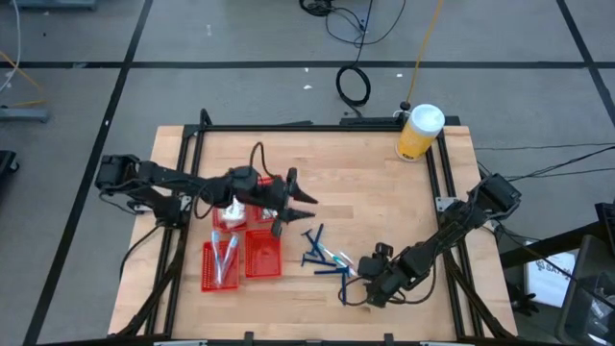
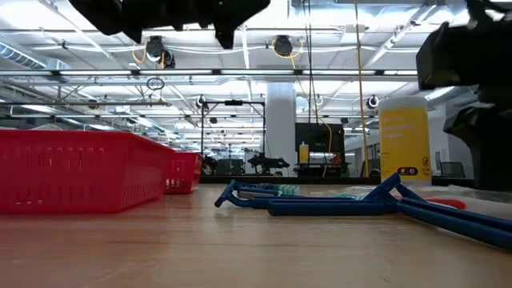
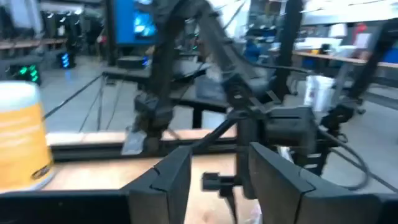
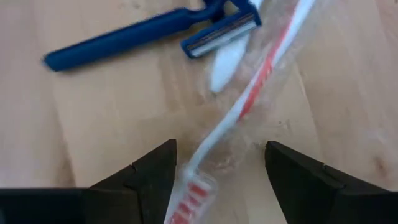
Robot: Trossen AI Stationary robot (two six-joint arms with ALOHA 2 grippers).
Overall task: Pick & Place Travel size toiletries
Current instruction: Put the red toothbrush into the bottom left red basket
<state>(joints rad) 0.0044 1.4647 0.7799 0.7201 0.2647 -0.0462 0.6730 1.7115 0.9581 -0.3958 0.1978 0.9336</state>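
Observation:
Several dark blue razors [image 1: 315, 248] and clear-wrapped toothbrushes [image 1: 338, 259] lie loose on the wooden table right of the red baskets. My right gripper [image 1: 370, 284] is low at the pile's near right side. In its wrist view it is open [image 4: 221, 168], with one finger on each side of the head end of a red-and-white wrapped toothbrush [image 4: 249, 99] lying flat. I see no touch. A blue razor [image 4: 143, 34] lies just beyond. My left gripper [image 1: 296, 207] hangs open [image 3: 217, 177] and empty above the table, beside the baskets' right edge.
Four red mesh baskets [image 1: 262, 255] sit left of the pile; one [image 1: 221, 264] holds light-coloured items, and another holds a white item [image 1: 233, 207]. A yellow white-lidded jar [image 1: 420, 132] stands at the far right corner. Bare wood lies between the pile and the jar.

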